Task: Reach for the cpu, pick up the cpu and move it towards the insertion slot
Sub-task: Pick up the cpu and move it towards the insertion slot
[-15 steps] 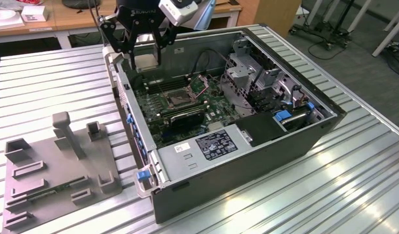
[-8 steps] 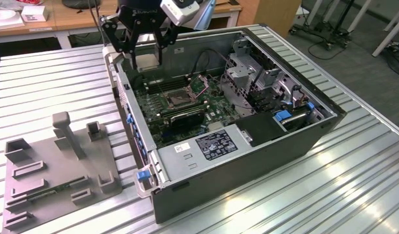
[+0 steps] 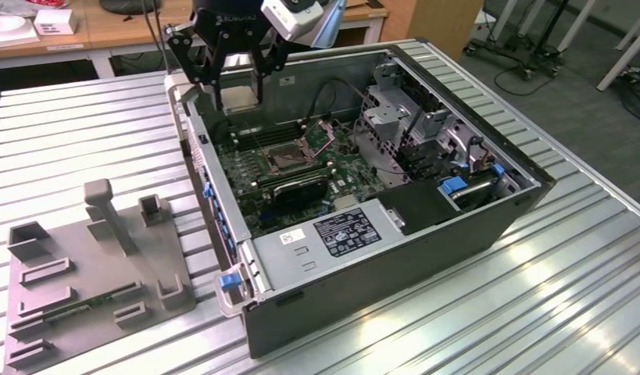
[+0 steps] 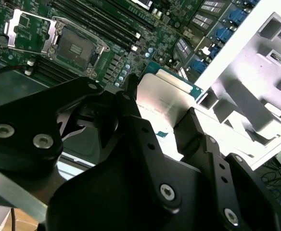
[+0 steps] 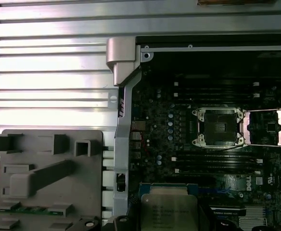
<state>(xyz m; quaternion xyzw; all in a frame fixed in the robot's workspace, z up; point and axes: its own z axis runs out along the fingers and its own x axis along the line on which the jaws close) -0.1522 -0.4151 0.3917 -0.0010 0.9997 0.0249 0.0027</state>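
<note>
The cpu (image 3: 239, 98), a small square chip with a pale metal top, hangs in the air with my gripper (image 3: 237, 84) shut on it. In the exterior view it is above the far end of the open computer case, beyond the insertion slot (image 3: 284, 160). Both wrist views show the cpu (image 4: 165, 98) (image 5: 169, 211) clamped between the black fingers (image 4: 131, 103). The insertion slot (image 4: 75, 48) (image 5: 217, 127) is a dark square socket with a silvery frame on the green motherboard (image 3: 252, 176), its hinged cover (image 5: 268, 127) folded open beside it. The socket looks bare.
The open computer case (image 3: 403, 258) lies on a ribbed metal table (image 3: 80, 133), with drive cages (image 3: 403, 125) and cables along the exterior view's right. A grey fixture plate (image 3: 91, 266) with upright blocks lies on the table at the exterior view's left. Long black memory slots (image 5: 217, 163) flank the socket.
</note>
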